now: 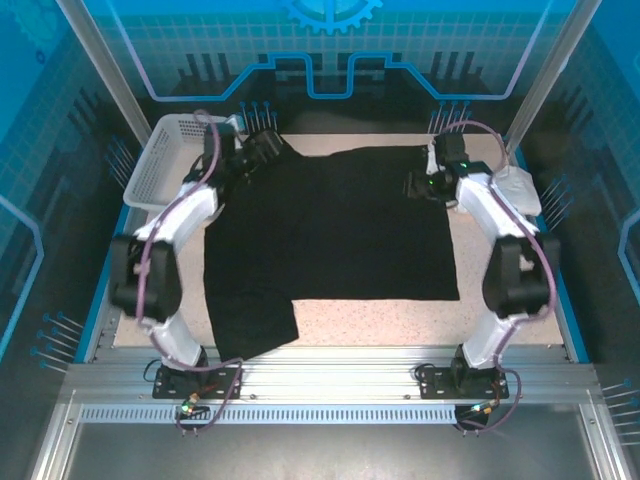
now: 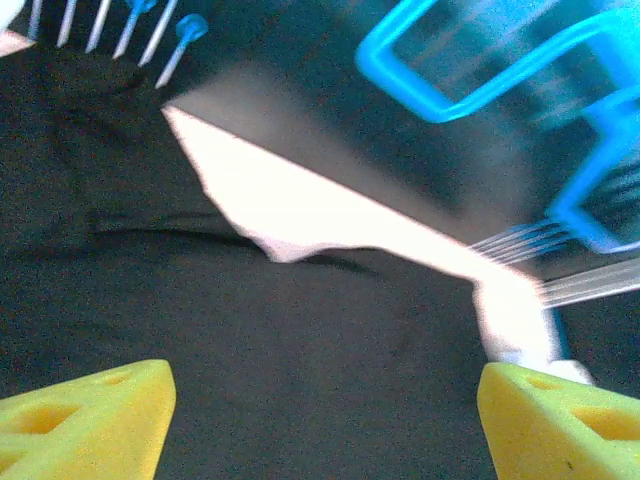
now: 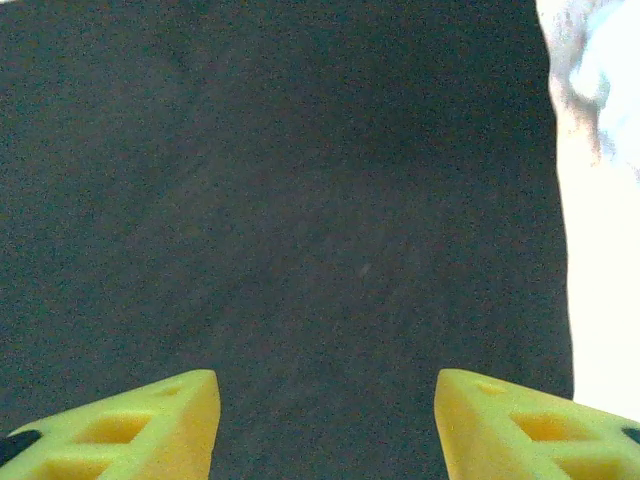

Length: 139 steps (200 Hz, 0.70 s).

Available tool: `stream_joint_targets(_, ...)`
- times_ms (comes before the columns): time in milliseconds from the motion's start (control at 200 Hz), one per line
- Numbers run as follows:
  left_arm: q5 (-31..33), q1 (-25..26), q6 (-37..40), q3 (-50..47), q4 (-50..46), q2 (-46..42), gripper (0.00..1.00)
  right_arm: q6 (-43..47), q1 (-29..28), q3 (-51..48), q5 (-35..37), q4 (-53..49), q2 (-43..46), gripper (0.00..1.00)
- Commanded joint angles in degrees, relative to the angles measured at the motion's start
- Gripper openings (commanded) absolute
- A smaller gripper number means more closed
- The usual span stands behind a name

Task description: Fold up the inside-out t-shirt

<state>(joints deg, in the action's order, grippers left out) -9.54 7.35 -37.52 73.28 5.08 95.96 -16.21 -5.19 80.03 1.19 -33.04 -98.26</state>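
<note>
The black t-shirt [image 1: 330, 235] lies spread flat over the middle of the speckled table [image 1: 380, 320]. Its far edge is near the table's far side, and 1 flap reaches down at the near left almost to the near edge.

The left gripper [image 1: 262, 146] hovers over the shirt's far-left corner, just beside a white basket [image 1: 165, 160]. Its 2 yellow fingers [image 2: 90, 415] stand wide apart – open, with only flat cloth below them.

The right gripper [image 1: 420, 185] sits over the shirt's far-right part, near a white garment [image 1: 520, 190] at the table's right edge. Its jaws are likewise parted – nothing is pinched between the fingers [image 3: 130, 430].
</note>
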Motion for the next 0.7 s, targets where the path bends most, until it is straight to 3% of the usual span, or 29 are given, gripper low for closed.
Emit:
stream_joint_targets(0,-6.9,0.6,-9.8,-16.1,3.3,-6.3,0.80,-5.8,2.0,-11.3,-4.7,-2.8,5.8,0.59)
stream_joint_targets(145,-4.9,3.4,-1.5,-27.0,-10.8,-20.7,0.81,-6.7,6.9,-24.0,3.4,-9.4,19.2,0.59)
stream_joint_targets(265,-3.6,6.0,2.7,-30.7,-17.8,-27.8,0.81,-8.7,12.5,-31.7,3.1,-12.3,24.6,0.59)
stream_joint_targets(465,-6.8,6.3,0.5,-32.8,-16.1,-29.8,0.82,-10.4,13.4,-32.5,6.1,-17.0,19.3,0.57)
stream_joint_targets(690,-5.2,6.4,4.5,-30.0,-20.9,-28.1,0.82,-12.7,12.7,-34.3,-0.5,-15.5,11.1,0.53)
